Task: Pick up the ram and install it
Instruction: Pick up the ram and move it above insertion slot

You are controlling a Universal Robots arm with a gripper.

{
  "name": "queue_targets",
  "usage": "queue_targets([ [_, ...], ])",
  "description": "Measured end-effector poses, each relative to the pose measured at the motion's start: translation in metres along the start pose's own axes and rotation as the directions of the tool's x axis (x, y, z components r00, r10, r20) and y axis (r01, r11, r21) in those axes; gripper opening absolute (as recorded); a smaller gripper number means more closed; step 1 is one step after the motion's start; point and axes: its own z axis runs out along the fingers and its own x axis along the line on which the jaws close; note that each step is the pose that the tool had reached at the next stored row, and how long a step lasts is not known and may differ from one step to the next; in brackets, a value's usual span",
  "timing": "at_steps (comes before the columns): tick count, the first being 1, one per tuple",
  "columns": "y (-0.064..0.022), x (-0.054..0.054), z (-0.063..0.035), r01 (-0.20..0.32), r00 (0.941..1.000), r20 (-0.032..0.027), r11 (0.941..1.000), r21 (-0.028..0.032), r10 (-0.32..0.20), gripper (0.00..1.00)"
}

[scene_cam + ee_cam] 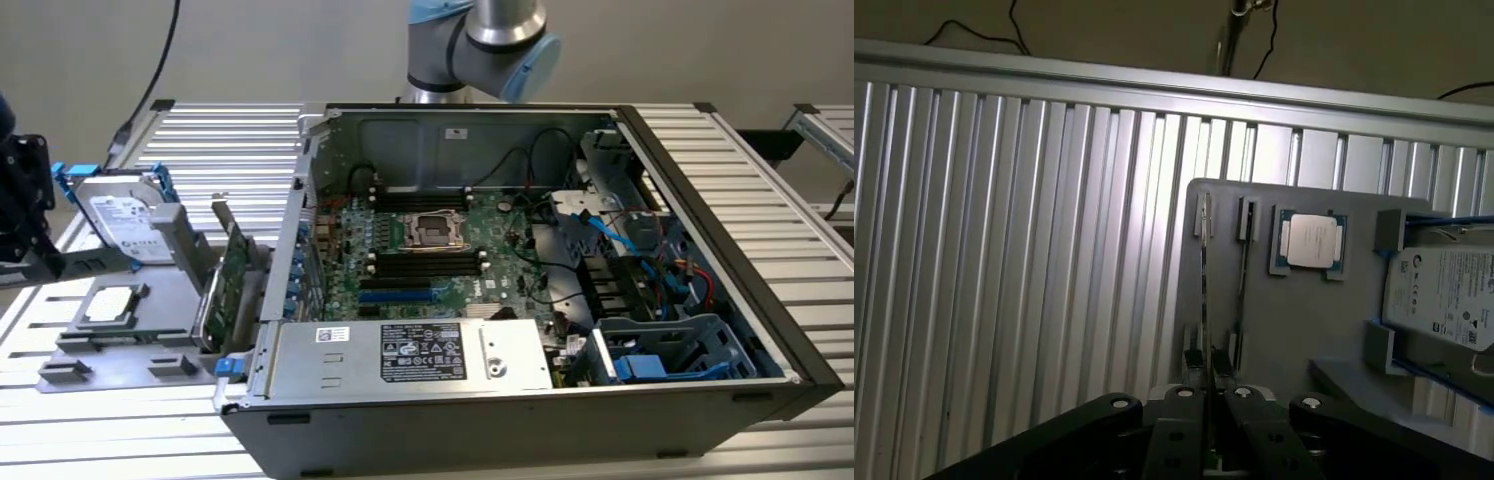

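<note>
At nine o'clock in the exterior view a gray tray (150,325) carries a hard drive (123,215), with the open computer case (467,440) at centre and the arm (481,40) at twelve. In the wrist view the gripper (1206,398) has its fingers (1182,405) clenched on the ram (1204,290), a thin strip seen edge-on over the tray; whether it sits in a holder there I cannot tell.

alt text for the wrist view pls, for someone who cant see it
The end effector is shut on the ram, a thin stick seen edge-on and pointing away from the camera. Beyond it a grey holder tray carries a processor chip and a hard drive, resting on a ribbed metal table.
</note>
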Motion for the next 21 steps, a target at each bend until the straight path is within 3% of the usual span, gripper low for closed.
queue_targets([
  [8, -0.0241, 0.002, -0.0251, 0.000, 1.0000, 0.0009, 1.0000, -0.0088, 0.000, 0.14],
  [21, -0.0654, 0.004, -0.0531, 0.001, 1.0000, 0.0029, 0.9996, -0.0289, -0.001, 0.14],
])
